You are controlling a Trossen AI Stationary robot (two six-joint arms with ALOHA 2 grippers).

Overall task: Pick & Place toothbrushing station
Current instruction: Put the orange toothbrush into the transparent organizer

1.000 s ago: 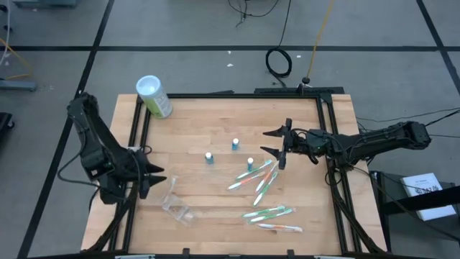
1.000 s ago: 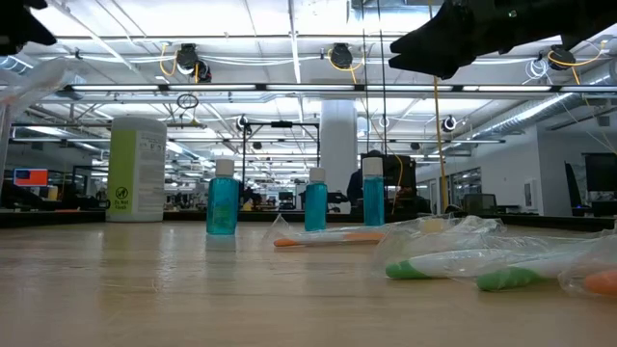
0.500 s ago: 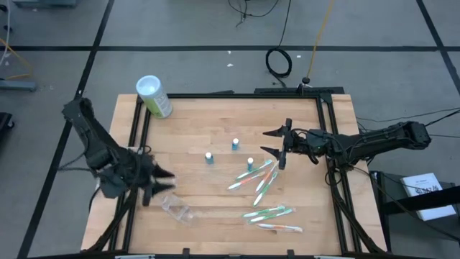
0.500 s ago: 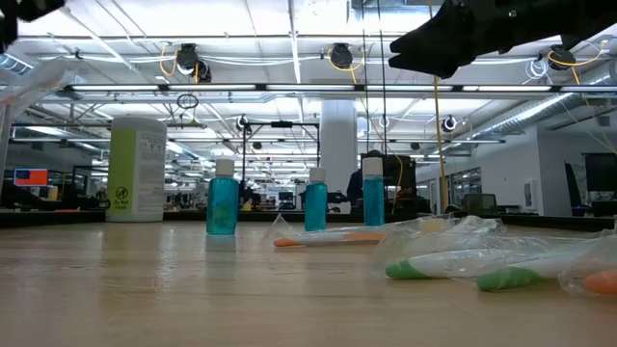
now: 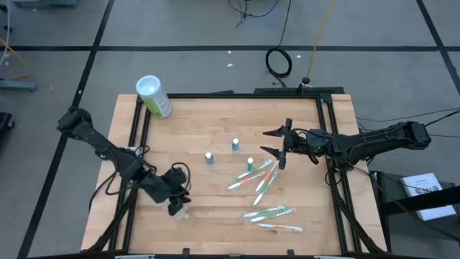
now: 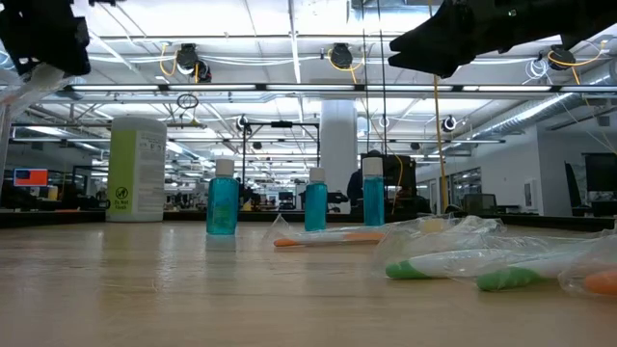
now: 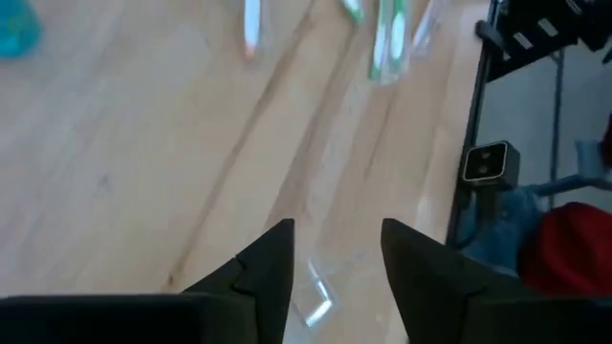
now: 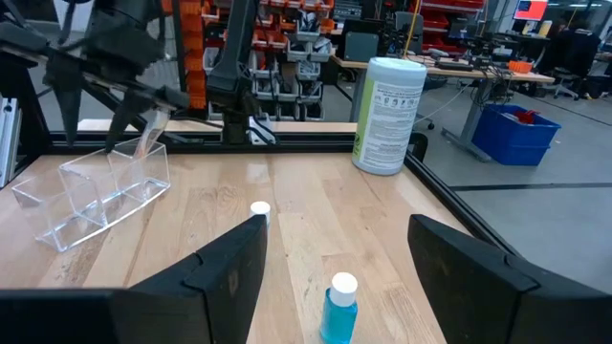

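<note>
Below, left gripper straddles the clear plastic holder.

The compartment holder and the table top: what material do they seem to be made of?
The see-through compartment holder looks like clear rigid plastic: the wood shows through its glossy walls. The pale table top seems to be smooth wood, with visible plank lines and grain.

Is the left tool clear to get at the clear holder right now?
Probably yes. The left tool hangs open right over the clear holder, whose edge shows between its fingers in the left wrist view. Most of the toothbrushes lie off to the side.
</note>
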